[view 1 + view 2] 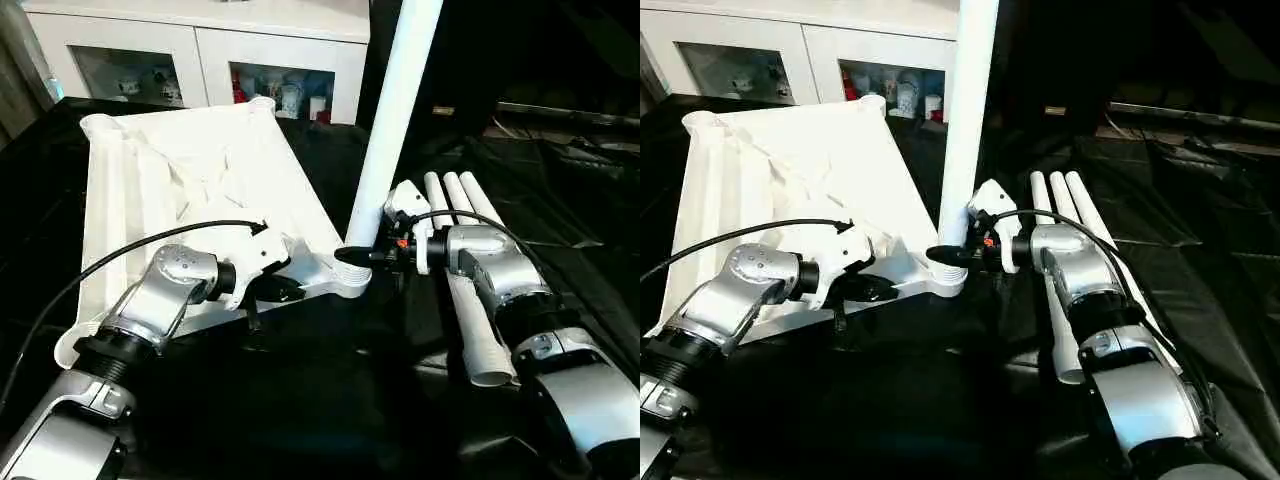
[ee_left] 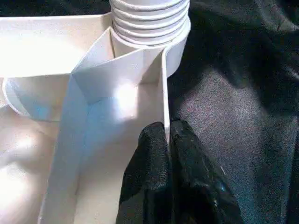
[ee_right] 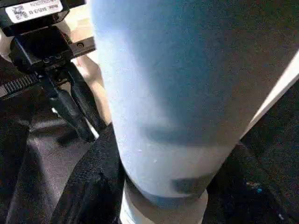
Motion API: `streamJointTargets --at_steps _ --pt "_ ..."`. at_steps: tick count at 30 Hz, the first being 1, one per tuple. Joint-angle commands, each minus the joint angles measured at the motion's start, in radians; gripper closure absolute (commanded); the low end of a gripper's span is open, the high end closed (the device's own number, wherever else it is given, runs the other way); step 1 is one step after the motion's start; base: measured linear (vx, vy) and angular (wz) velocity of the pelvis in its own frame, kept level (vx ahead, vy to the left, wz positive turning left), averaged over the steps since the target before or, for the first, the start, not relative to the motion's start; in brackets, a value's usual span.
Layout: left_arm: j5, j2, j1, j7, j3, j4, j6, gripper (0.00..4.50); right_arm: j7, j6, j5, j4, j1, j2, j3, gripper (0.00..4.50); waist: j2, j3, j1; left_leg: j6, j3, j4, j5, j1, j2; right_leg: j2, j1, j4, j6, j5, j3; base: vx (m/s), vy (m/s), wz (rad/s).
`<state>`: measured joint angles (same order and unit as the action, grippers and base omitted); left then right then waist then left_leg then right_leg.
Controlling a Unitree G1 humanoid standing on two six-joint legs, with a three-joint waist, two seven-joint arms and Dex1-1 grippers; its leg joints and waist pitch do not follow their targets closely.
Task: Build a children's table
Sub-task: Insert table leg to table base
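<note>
The white tabletop (image 1: pixel 190 190) is seen lying upside down on a black cloth (image 1: pixel 330 400), its ribbed underside facing up and a round socket at each visible corner. All places below are given relative to this tabletop.

At its near right corner socket (image 1: pixel 352 283) one white tubular leg (image 1: pixel 395 120) is stood upright, slightly tilted, its threaded end seated in the socket; the threads are seen in the left wrist view just above the socket's rim. The leg's lower end is clasped by the right gripper (image 1: pixel 362 256), which is reached in level from the tabletop's right side; its two black fingers are set about half open around the tube, one on either side of it, just above the socket.

The tabletop's near edge wall is pinched by the left gripper (image 2: pixel 168 135), a little to the left of the occupied socket. Its fingers (image 2: pixel 149 158) are closed almost fully, with only the thin white wall between them, one finger inside the tabletop and one outside.

Three more white legs (image 1: pixel 462 270) are laid side by side on the cloth, just beside the tabletop's right edge, partly covered by the right forearm.

Beyond the tabletop's far edge a white cabinet (image 1: pixel 200 50) with glass doors is seen, small objects being kept behind the glass.
</note>
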<state>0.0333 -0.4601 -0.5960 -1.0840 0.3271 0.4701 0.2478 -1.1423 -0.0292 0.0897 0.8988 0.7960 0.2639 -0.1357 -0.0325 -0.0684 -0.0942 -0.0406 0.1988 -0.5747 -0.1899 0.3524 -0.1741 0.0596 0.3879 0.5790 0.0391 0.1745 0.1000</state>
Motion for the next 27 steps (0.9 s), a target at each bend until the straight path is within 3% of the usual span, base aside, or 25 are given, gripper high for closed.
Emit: streamJointTargets --at_steps 1,5,7,9,11,13,14,16,21,27 --pt "0.025 -0.008 -0.042 -0.015 -0.049 -0.025 -0.038 4.50 0.004 -0.048 -0.066 0.089 -0.087 0.026 -0.052 2.61 0.010 0.058 0.001 0.025 -0.032 0.068 -0.182 -0.015 -0.082 0.114 -0.040 -0.056 0.220 0.248 -0.073 0.000 0.000 0.00" --pt "0.027 0.002 -0.042 0.005 -0.058 -0.021 -0.016 4.50 0.083 -0.062 -0.050 0.103 -0.078 0.007 -0.016 2.61 0.010 0.058 0.002 0.020 -0.033 0.069 -0.185 -0.014 -0.082 0.115 -0.040 -0.057 0.217 0.255 -0.074 0.000 0.000 0.00" --pt "0.004 0.036 -0.062 0.099 -0.068 0.016 0.045 4.50 0.287 -0.079 -0.054 0.154 -0.052 -0.022 0.028 2.61 0.010 0.054 0.009 0.003 -0.035 0.072 -0.216 -0.019 -0.080 0.116 -0.034 -0.065 0.211 0.306 -0.075 0.000 0.000 0.00" --pt "-0.001 0.042 -0.066 0.117 -0.070 0.025 0.056 4.50 0.328 -0.082 -0.056 0.164 -0.047 -0.027 0.035 2.61 0.010 0.054 0.012 -0.013 -0.038 0.072 -0.250 -0.023 -0.077 0.119 -0.034 -0.074 0.191 0.384 -0.074 0.000 0.000 0.00" --pt "-0.016 0.102 -0.098 0.237 -0.086 0.080 0.103 4.50 0.543 -0.141 -0.029 0.209 -0.028 -0.065 0.098 2.61 0.010 0.052 0.016 -0.026 -0.043 0.075 -0.284 -0.025 -0.077 0.118 -0.032 -0.083 0.164 0.451 -0.072 0.000 0.000 0.00" --pt "-0.017 0.175 -0.129 0.337 -0.101 0.119 0.162 4.50 0.687 -0.169 -0.004 0.239 -0.016 -0.108 0.140 2.61 0.013 0.052 0.023 -0.037 -0.043 0.075 -0.290 -0.025 -0.077 0.117 -0.029 -0.086 0.157 0.450 -0.073 0.000 0.000 0.00" --pt "-0.018 0.188 -0.133 0.352 -0.101 0.124 0.171 4.50 0.712 -0.173 -0.001 0.245 -0.013 -0.115 0.145 2.61 0.015 0.054 0.022 -0.044 -0.044 0.075 -0.296 -0.030 -0.078 0.117 -0.028 -0.085 0.158 0.445 -0.072 0.000 0.000 0.00" --pt "-0.029 0.253 -0.156 0.417 -0.096 0.152 0.207 4.50 0.816 -0.196 0.016 0.274 0.005 -0.158 0.170 2.61 0.014 0.052 0.028 -0.039 -0.044 0.073 -0.321 -0.025 -0.074 0.118 -0.027 -0.091 0.154 0.463 -0.071 0.000 0.000 0.00" --pt "-0.038 0.339 -0.191 0.490 -0.086 0.185 0.238 4.50 0.905 -0.225 0.025 0.302 0.033 -0.223 0.177 2.61 0.014 0.054 0.031 -0.023 -0.044 0.071 -0.330 -0.026 -0.070 0.116 -0.024 -0.098 0.133 0.485 -0.067 0.000 0.000 0.00" --pt "-0.038 0.358 -0.209 0.512 -0.091 0.208 0.243 4.50 0.949 -0.244 0.014 0.312 0.047 -0.258 0.183 2.61 0.014 0.056 0.031 -0.027 -0.047 0.074 -0.352 -0.026 -0.071 0.116 -0.022 -0.097 0.124 0.477 -0.067 0.000 0.000 0.00"
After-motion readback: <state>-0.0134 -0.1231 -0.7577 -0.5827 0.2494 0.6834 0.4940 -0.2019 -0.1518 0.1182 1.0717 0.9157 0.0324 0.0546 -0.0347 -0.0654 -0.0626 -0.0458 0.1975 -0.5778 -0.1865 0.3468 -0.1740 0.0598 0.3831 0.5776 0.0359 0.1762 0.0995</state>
